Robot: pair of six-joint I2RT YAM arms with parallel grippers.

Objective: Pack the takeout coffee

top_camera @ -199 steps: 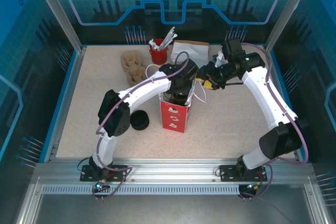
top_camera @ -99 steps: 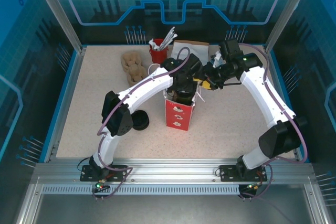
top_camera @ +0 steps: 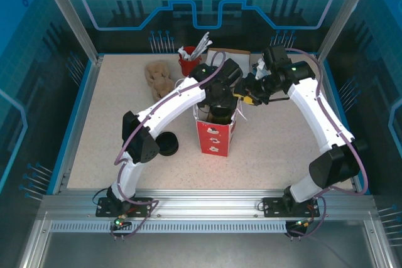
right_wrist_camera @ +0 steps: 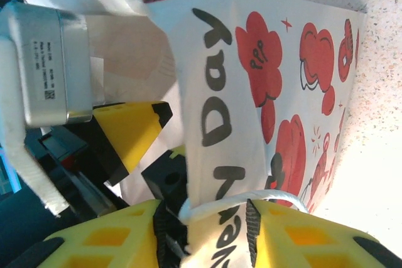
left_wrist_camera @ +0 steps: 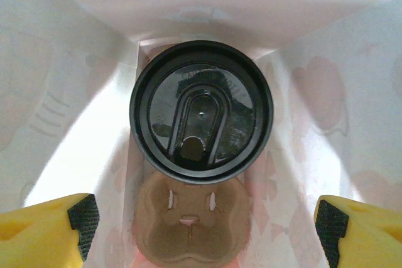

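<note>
Top external: red-and-white paper bag (top_camera: 215, 139) upright, lettering "Day" legible from right wrist; right gripper (right_wrist_camera: 210, 230) pinched on bag rim; left gripper (left_wrist_camera: 205, 218) wide open, empty, above black-lidded takeout coffee (left_wrist_camera: 201, 111) standing inside bag.

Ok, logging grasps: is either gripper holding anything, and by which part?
The right gripper pinches the paper bag by its top edge, at the white handle cord. The left gripper is open over the lidded cup, holding nothing.
</note>
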